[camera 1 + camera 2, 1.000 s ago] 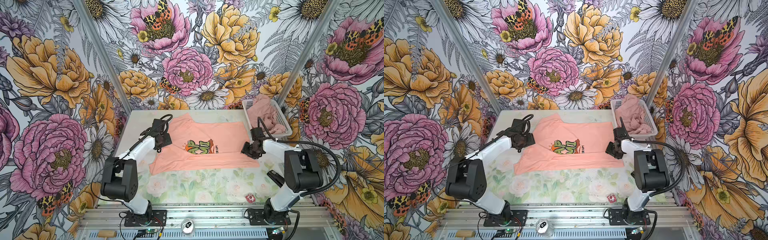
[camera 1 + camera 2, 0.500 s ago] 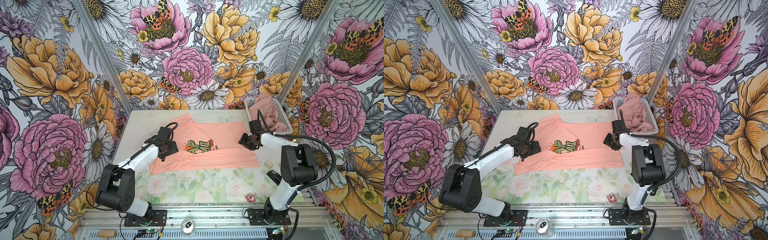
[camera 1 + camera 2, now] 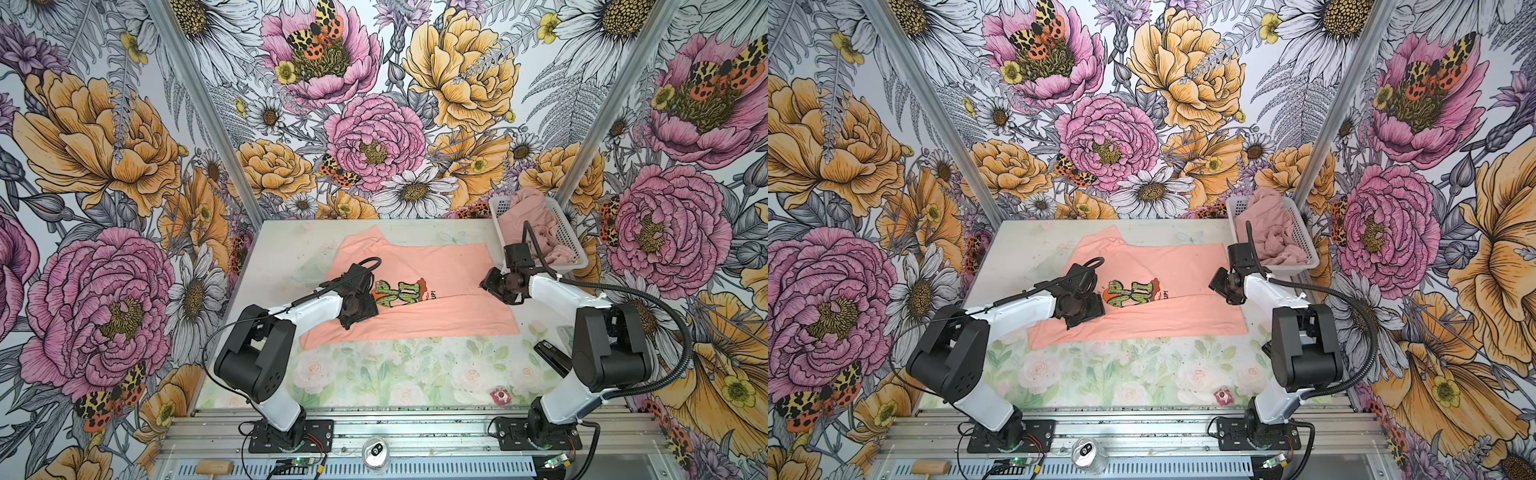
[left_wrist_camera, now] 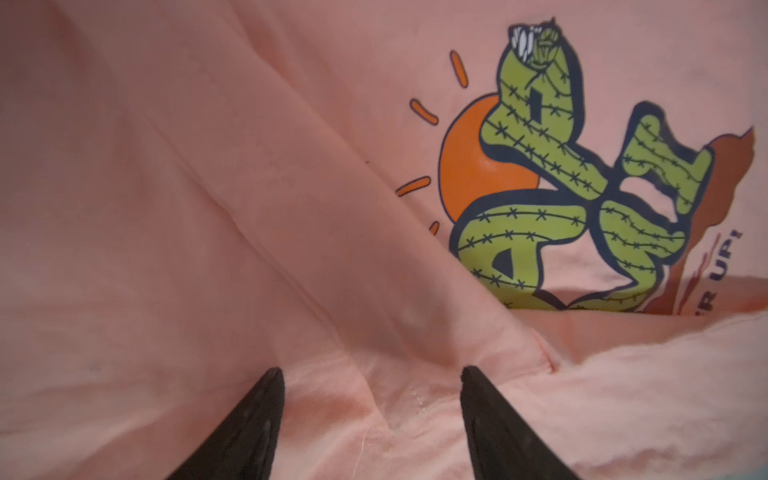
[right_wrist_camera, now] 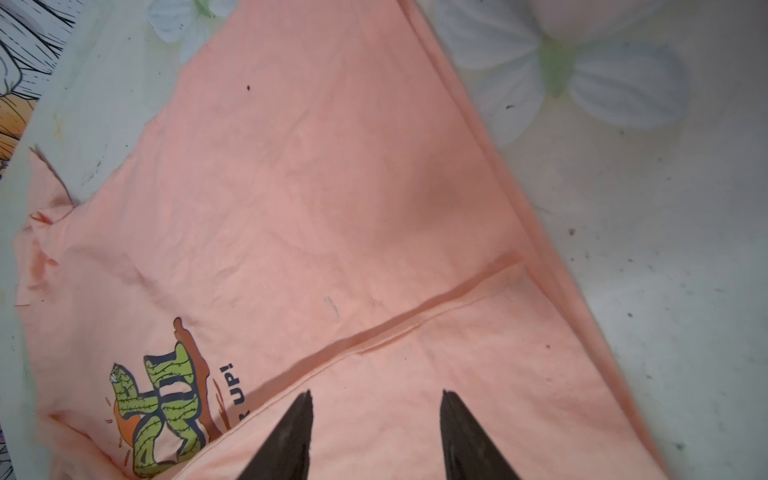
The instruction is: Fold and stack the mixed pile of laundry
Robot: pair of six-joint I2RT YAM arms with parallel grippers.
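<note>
The peach T-shirt (image 3: 436, 266) lay half-folded on the surface (image 3: 374, 374) beside the basket (image 3: 566, 232) holding the pink garment (image 3: 528, 212) — left hand (image 4: 372, 370) far from the basket, right hand (image 5: 377, 392) near it, both spread apart and empty, probably to smooth its fold.

White basket (image 3: 570, 233), drink can (image 3: 375, 454)

T-shirt (image 3: 436, 266) spread across middle and rear of tabletop (image 3: 374, 374), front strip lapped over rest. Basket (image 3: 567, 232) at rear right corner, just right of T-shirt; second garment (image 3: 528, 212) heaped in it. Left gripper (image 4: 372, 374) over T-shirt's left part, beside chest graphic (image 3: 399, 293). Right gripper (image 5: 376, 395) over T-shirt's right end, before basket. Small packet (image 3: 500, 395) near front right of tabletop. Can (image 3: 376, 453) on rail before tabletop.
</note>
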